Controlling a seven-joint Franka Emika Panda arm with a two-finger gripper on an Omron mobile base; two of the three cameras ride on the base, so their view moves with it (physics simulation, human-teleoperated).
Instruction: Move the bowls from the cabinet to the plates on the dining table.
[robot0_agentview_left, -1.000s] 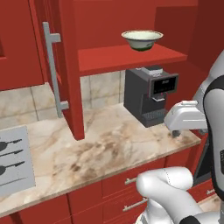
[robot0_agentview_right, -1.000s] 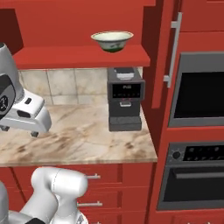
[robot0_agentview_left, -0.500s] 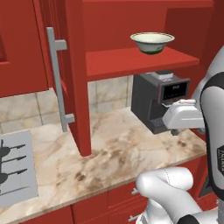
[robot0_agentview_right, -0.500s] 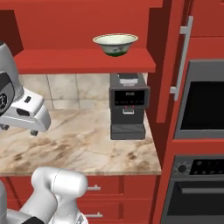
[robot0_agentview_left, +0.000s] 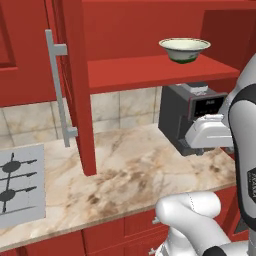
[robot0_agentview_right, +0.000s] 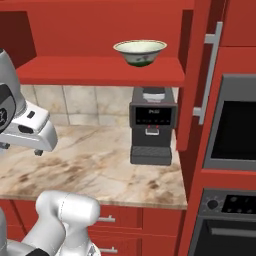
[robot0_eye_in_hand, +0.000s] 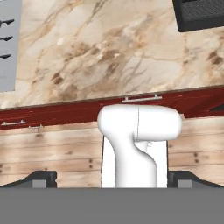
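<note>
Approaching the open cabinet (robot0_agentview_left: 75, 90) with gripper (robot0_eye_in_hand: 112, 177) spread wide and empty, cream-white bowl (robot0_agentview_right: 140, 52) waiting on the shelf, next likely needing an upward reach.

1 bowl (robot0_agentview_left: 184, 49), 1 coffee machine (robot0_agentview_right: 152, 125)
</note>
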